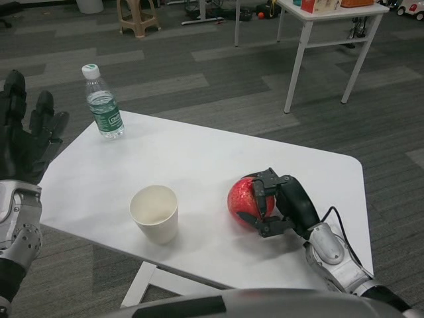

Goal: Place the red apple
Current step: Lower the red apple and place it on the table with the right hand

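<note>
— Where is the red apple (244,201) sitting at the moment?

— It is resting on the white table (199,156), toward the near right part, just to the right of the paper cup (155,212). The right hand (281,202) is wrapping around it from the right side, its black fingers (260,191) curling over the top and under the lower edge, so it is gripping the fruit.

— And the left hand (26,136)?

— It is hanging off the table's left edge, fingers spread and pointing upward, holding nothing and touching nothing.

— Anything else on the table?

— A water bottle (103,103) with a green label is standing upright at the far left corner, well apart from the cup and the apple. A second white table (331,26) is standing on the carpet behind.
</note>
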Controlling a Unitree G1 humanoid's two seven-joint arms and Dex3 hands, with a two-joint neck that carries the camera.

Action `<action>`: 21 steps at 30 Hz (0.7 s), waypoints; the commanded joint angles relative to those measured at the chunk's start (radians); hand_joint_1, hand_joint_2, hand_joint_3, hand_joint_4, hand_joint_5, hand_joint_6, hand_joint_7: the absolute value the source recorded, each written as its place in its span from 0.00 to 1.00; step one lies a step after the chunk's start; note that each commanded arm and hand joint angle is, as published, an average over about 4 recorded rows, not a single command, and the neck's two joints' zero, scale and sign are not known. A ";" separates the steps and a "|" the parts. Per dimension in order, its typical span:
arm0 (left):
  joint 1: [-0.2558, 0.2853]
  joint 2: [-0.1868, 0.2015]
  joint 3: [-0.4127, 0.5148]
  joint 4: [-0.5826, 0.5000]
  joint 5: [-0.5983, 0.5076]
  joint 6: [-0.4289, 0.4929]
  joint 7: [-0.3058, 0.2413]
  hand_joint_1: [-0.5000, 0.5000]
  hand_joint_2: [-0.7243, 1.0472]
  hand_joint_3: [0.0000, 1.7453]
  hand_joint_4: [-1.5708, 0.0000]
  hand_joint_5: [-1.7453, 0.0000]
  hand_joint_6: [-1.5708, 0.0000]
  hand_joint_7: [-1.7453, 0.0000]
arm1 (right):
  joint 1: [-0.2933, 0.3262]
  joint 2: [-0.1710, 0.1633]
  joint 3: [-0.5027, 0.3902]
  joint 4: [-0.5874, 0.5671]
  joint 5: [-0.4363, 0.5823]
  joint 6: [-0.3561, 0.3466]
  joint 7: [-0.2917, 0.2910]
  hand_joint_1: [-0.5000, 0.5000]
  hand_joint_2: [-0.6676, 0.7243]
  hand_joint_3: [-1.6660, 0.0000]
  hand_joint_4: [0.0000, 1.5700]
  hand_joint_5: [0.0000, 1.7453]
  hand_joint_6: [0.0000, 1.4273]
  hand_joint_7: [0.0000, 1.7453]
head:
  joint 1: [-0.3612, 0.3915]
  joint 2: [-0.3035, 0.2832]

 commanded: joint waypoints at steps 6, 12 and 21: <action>-0.006 0.006 0.001 0.016 -0.003 -0.007 0.001 0.00 0.98 0.00 1.00 0.94 1.00 1.00 | 0.001 0.004 -0.006 0.073 -0.010 0.025 0.013 0.17 0.08 0.32 0.06 0.89 0.34 0.96 | -0.007 -0.006; -0.014 0.007 -0.006 0.025 -0.003 -0.007 0.001 0.00 0.99 0.00 1.00 0.94 1.00 1.00 | 0.001 0.004 -0.007 0.075 -0.004 0.024 0.017 0.17 0.11 0.36 0.00 0.67 0.06 0.87 | -0.011 -0.009; -0.016 0.007 -0.008 0.029 -0.003 -0.007 0.001 0.00 0.98 0.00 1.00 0.94 1.00 1.00 | 0.002 0.010 -0.009 0.077 -0.001 0.019 0.017 0.10 0.18 0.56 0.00 0.49 0.00 0.76 | -0.011 -0.007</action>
